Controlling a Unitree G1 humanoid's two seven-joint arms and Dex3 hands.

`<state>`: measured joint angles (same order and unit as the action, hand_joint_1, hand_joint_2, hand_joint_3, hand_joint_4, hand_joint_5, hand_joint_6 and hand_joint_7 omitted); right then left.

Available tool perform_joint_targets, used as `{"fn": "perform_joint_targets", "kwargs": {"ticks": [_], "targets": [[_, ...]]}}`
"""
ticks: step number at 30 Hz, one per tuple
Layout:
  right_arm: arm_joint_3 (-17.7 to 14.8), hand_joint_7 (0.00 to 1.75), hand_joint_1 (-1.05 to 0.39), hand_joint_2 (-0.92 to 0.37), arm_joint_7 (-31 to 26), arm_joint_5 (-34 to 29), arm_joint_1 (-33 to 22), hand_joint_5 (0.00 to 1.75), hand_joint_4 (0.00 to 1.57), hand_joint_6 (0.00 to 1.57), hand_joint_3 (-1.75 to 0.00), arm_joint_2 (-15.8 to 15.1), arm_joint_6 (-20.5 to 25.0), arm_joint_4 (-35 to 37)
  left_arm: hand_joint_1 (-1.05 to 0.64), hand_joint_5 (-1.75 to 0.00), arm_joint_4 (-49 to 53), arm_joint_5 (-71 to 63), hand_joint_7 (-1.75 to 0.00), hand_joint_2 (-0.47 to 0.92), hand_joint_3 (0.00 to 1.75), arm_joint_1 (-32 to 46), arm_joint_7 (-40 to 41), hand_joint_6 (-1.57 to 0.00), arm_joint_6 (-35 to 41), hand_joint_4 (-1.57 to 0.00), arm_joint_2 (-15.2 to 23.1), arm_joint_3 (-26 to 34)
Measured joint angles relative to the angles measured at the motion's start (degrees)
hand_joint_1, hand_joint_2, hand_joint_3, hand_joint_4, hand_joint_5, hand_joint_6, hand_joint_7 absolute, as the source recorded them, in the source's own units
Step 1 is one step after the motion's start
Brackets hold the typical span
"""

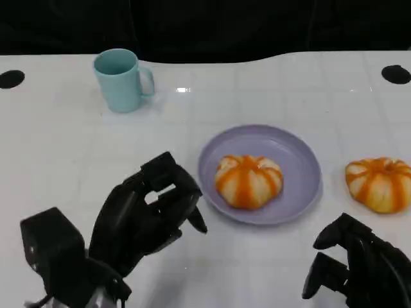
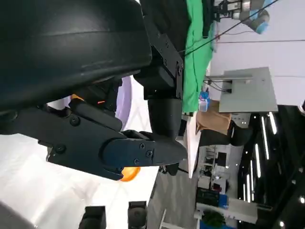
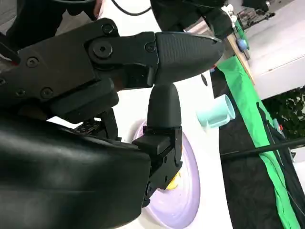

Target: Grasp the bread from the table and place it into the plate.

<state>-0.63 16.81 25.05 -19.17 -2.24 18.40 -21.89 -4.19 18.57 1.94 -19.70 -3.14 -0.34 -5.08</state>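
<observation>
A round orange-striped bread lies in the lilac plate at the table's middle. A second bread of the same kind sits on the white table to the right of the plate. My left hand hovers just left of the plate, its fingers loosely bent and holding nothing. My right hand is low at the front right, in front of the second bread and apart from it, also empty. The right wrist view shows the plate past my fingers.
A pale teal mug stands at the back left, also seen in the right wrist view. Black round marks sit near the table's far corners. The table's dark far edge runs behind the mug.
</observation>
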Motion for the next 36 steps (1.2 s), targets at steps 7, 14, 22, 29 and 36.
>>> {"fn": "perform_joint_targets", "kwargs": {"ticks": [7, 14, 22, 29, 36], "targets": [[0.0, 1.65, -0.52, -0.92, -0.1, 0.3, 0.1, 1.75, 0.59, 0.37, -0.47, 0.0, 0.2, -0.1, -0.59, -1.75, -2.1, 5.5, -1.75, 0.92, 0.36, 3.3, -0.4, -0.59, 2.5, -0.81, -1.9, 1.1], [0.0, 1.65, -0.52, -0.92, 0.0, 0.3, 0.1, 1.75, 0.59, 0.38, -0.46, -0.3, 0.1, -0.1, -0.59, -1.75, -1.5, 10.8, -1.75, 0.92, 0.38, 5.7, -5.2, -0.57, 3.9, -0.8, -1.9, 2.5], [0.3, 1.65, -0.52, -0.92, -0.3, 0.1, 0.2, 1.75, 0.59, 0.38, -0.46, -0.2, 0.1, -0.1, -0.58, -1.75, -1.2, 14.2, -1.75, 0.92, 0.43, 8.2, -6.7, -0.51, 9.1, -0.74, -1.0, 4.8], [0.7, 1.65, -0.53, -0.92, -0.6, -0.7, 0.2, 1.75, 0.58, 0.37, -0.46, -0.1, 0.0, -0.1, -0.59, -1.75, -1.3, 13.7, -1.75, 0.92, 0.39, 9.4, -7.9, -0.53, 10.1, -0.75, 0.3, 5.2], [0.7, 1.65, -0.53, -0.92, -0.7, -0.6, 0.4, 1.75, 0.57, 0.35, -0.45, -0.1, 0.0, -0.2, -0.6, -1.75, -1.2, 13.7, -1.75, 0.92, 0.37, 10.6, -10.2, -0.53, 10.5, -0.75, 0.5, 5.2]]}}
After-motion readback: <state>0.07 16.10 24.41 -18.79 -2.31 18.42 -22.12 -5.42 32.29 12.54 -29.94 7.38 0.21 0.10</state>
